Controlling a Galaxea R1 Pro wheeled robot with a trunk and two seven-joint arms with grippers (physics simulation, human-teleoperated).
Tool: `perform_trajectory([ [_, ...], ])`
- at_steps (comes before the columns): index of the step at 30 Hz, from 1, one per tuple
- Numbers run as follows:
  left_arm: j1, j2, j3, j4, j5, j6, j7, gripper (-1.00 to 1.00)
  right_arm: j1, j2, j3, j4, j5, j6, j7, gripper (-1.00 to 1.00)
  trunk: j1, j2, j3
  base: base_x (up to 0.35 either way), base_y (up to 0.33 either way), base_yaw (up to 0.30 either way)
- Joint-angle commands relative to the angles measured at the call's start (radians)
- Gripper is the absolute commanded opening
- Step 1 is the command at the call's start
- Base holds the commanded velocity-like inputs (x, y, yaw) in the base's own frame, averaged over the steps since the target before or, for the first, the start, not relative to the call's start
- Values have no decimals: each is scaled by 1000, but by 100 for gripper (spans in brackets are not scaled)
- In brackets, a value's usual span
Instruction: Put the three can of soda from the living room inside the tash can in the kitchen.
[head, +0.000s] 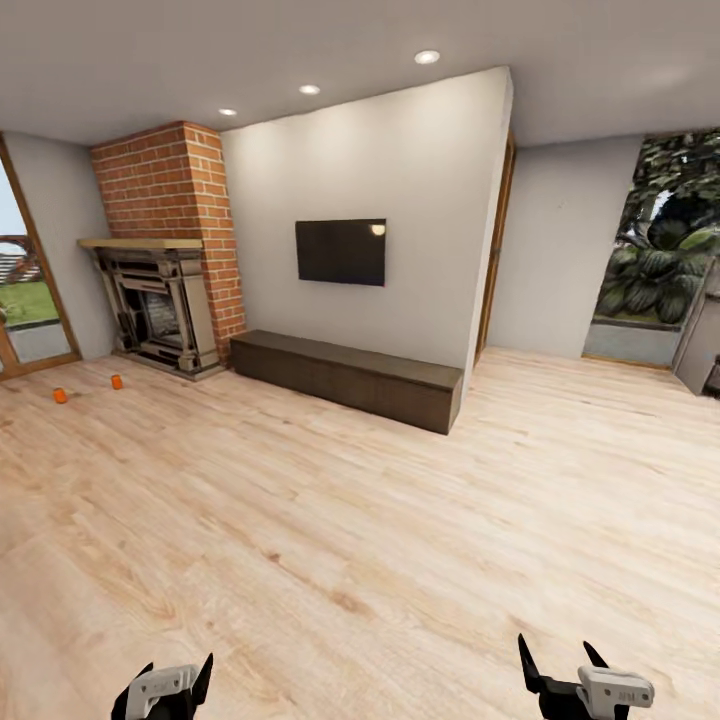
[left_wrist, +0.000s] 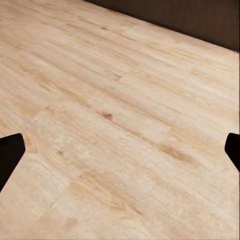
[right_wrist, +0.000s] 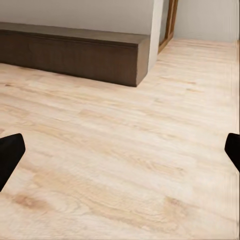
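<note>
While both the left gripper (head: 170, 690) and right gripper (head: 562, 668) gape empty, two orange cans (head: 61, 396) stand near the fireplace (head: 155, 310).

Two soda cans stood on the light wood floor of the living room, in front of the brick fireplace (head: 165, 270). Both small, orange, cylindrical, upright as far as could be told at that range. One can (head: 117, 381) sat just off the fireplace hearth's front edge. The other can (head: 60, 396) sat farther out from the fireplace, toward the glass door, near the first but apart from it. Tops too small to make out.
</note>
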Motion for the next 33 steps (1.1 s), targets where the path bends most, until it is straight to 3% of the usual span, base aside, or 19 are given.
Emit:
perform_trajectory([
  [1,0,0,0,0,0,0,0,100,0,0,0,0,0,0,0,100,0,0,0,185,-237,-252],
  [33,0,0,0,2,0,1,0,100,0,0,1,0,1,0,0,100,0,0,0,185,-237,-252],
])
